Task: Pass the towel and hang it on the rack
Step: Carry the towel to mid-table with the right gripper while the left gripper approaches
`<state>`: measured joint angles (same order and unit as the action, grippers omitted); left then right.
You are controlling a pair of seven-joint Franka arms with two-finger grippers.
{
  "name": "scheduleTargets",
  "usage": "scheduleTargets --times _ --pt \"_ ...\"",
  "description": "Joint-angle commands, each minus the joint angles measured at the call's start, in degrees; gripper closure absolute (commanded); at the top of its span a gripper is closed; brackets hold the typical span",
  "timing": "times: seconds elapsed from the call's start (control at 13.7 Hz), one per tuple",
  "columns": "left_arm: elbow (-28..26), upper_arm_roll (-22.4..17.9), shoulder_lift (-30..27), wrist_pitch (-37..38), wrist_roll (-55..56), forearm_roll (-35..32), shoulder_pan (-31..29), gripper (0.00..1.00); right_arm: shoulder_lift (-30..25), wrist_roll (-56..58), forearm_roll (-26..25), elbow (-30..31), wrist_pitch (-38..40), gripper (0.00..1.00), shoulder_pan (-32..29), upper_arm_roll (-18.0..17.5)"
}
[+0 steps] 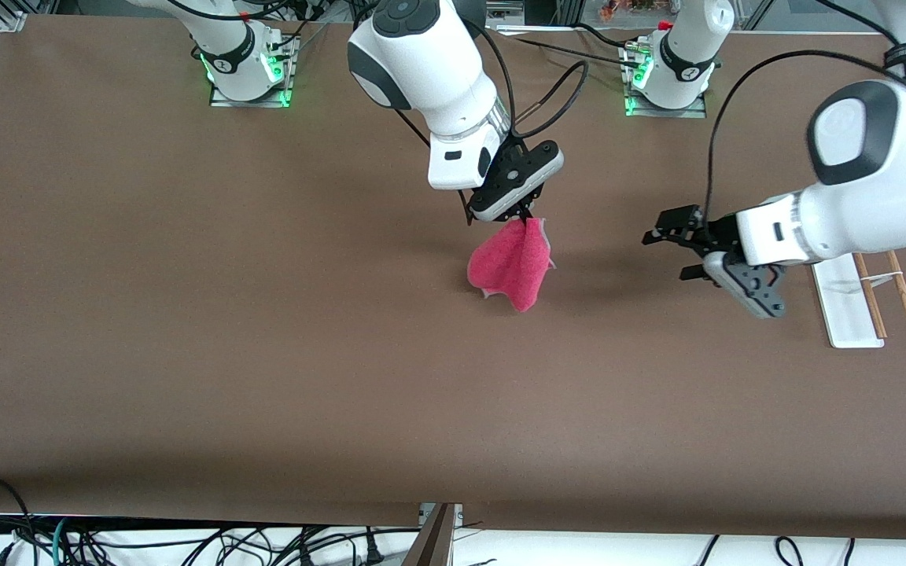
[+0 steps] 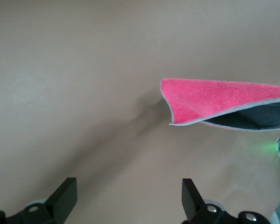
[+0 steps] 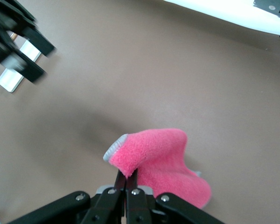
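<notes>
Right gripper (image 1: 530, 214) hangs over mid-table, jaws clenched on the top corner of the towel (image 1: 512, 267). The cloth dangles below it, pink face outward; its lowest fold hangs well above the table (image 1: 185, 330), clear of it. In the right wrist view the fingers (image 3: 126, 186) pinch a bunched pink edge with pale stitching.

Left gripper (image 1: 693, 253) hovers at about 3 o'clock from the towel, well apart from it, turned sideways with its fingers aimed toward the cloth. Jaws released and spread wide, holding nothing. The left wrist view confirms this: two dark fingertips (image 2: 67, 191) far apart, the towel hanging ahead of them with pink face and dark grey backing both visible.

Rack (image 1: 854, 303) stands toward the left arm's end of the table, at about 3 o'clock from the left gripper, partly hidden by that arm. White base, two brown rods, bare of any cloth.

Progress, as judged: pickup done, the towel lifted and presented. Handover not yet made; the left gripper has to close the gap and grip a free edge. Hanging on the rods is still entirely to do.
</notes>
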<state>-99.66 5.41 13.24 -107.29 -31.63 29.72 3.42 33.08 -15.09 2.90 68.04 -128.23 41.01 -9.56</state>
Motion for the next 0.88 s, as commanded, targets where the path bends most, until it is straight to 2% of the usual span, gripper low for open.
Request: scheduleTargets --times 0.0,0.15,0.51,0.73,0.8 --pt "-8.2 3.6 -1.4 -10.8 -9.6 6.5 0.0 0.01 -0.5 -0.6 0.2 -0.5 -0.9 1.0 0.2 0.2" --pt "-10.0 5.9 -0.9 -15.7 -16.9 10.9 0.1 0.02 -0.5 -0.6 0.2 -0.5 -1.1 1.0 0.2 0.2" --pt "-10.7 6.7 0.5 -16.5 -34.9 17.5 0.8 0.02 -0.5 -0.6 0.2 -0.5 -1.2 1.0 0.1 0.2" --pt "-10.7 7.1 1.9 -20.4 -42.2 18.3 1.4 0.04 -0.5 -0.5 0.2 -0.5 -1.3 1.0 0.1 0.3" --pt "-10.9 8.4 2.3 -23.4 -43.3 19.4 2.4 0.04 -0.5 -0.5 0.2 -0.5 -1.4 1.0 0.1 0.3"
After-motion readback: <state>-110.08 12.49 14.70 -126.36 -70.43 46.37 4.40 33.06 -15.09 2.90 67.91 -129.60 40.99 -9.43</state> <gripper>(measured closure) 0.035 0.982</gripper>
